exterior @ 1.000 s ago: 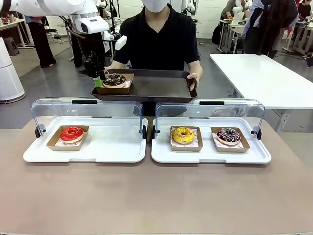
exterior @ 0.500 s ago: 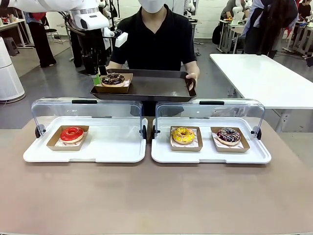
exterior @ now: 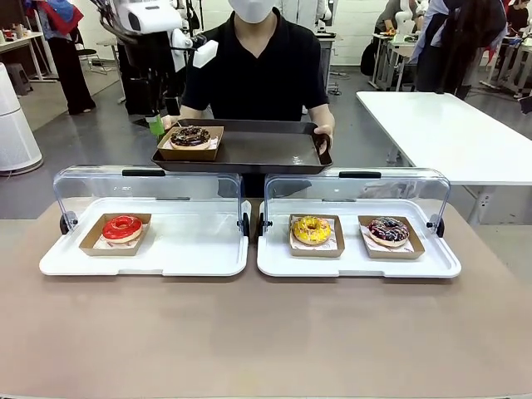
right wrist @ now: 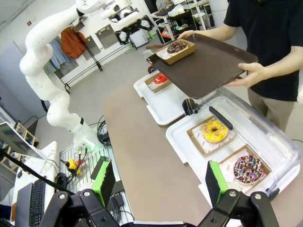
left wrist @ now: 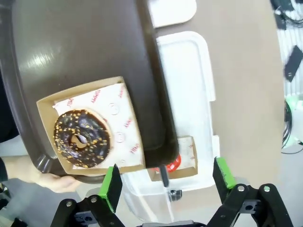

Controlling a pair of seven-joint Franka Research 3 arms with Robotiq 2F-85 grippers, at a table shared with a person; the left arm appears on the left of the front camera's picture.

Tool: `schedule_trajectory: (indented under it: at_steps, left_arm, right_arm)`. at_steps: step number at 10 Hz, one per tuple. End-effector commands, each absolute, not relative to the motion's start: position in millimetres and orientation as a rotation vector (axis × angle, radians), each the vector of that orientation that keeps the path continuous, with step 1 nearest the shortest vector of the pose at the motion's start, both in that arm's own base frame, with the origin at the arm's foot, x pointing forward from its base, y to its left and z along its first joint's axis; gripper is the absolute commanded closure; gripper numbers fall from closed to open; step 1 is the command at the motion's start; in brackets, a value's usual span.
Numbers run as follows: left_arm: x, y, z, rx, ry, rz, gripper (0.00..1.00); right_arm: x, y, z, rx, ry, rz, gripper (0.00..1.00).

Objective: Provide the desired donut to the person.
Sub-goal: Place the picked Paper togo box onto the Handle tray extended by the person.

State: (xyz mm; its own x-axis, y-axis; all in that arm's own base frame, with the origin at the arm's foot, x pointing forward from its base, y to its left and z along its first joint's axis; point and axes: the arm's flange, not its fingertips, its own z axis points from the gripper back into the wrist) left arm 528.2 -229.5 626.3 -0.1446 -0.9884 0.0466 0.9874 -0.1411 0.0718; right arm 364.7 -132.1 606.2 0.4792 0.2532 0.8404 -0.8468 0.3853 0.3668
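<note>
Left arm (right wrist: pixel 45 56) is reared up in a tall elbow bend and reaches out over the far side, with the wrist (exterior: pixel 150 17) high and the left gripper (exterior: pixel 160 123) pointing roughly straight down. Its jaws stand wide apart with nothing between the green pads (left wrist: pixel 112 183), and the black fingers splay out from the bottom edge of the wrist view. Right gripper (right wrist: pixel 158 182) sits high on the robot's own side, angled down and forward, jaws spread just as wide and empty, green pads facing each other.
</note>
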Motion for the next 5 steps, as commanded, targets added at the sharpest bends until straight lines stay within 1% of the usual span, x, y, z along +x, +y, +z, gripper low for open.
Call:
schedule_trajectory:
  at_steps: [1, 3, 4, 5]
  left_arm:
    - [455, -220, 631, 0.037, -0.101, -1.711, 0.0]
    - [401, -213, 622, 0.087, -0.13, -1.71, 0.0]
    - [378, -207, 615, 0.073, -0.141, -1.698, 0.0]
    - [365, -201, 606, 0.058, -0.163, -1.69, 0.0]
  right_arm:
    - [365, -132, 607, 0.924, -0.787, 0.806, 0.0]
    - [365, -132, 607, 0.924, -0.787, 0.806, 0.0]
    - [365, -132, 607, 0.924, -0.787, 0.806, 0.0]
    - [365, -132, 607, 0.924, -0.787, 0.806, 0.0]
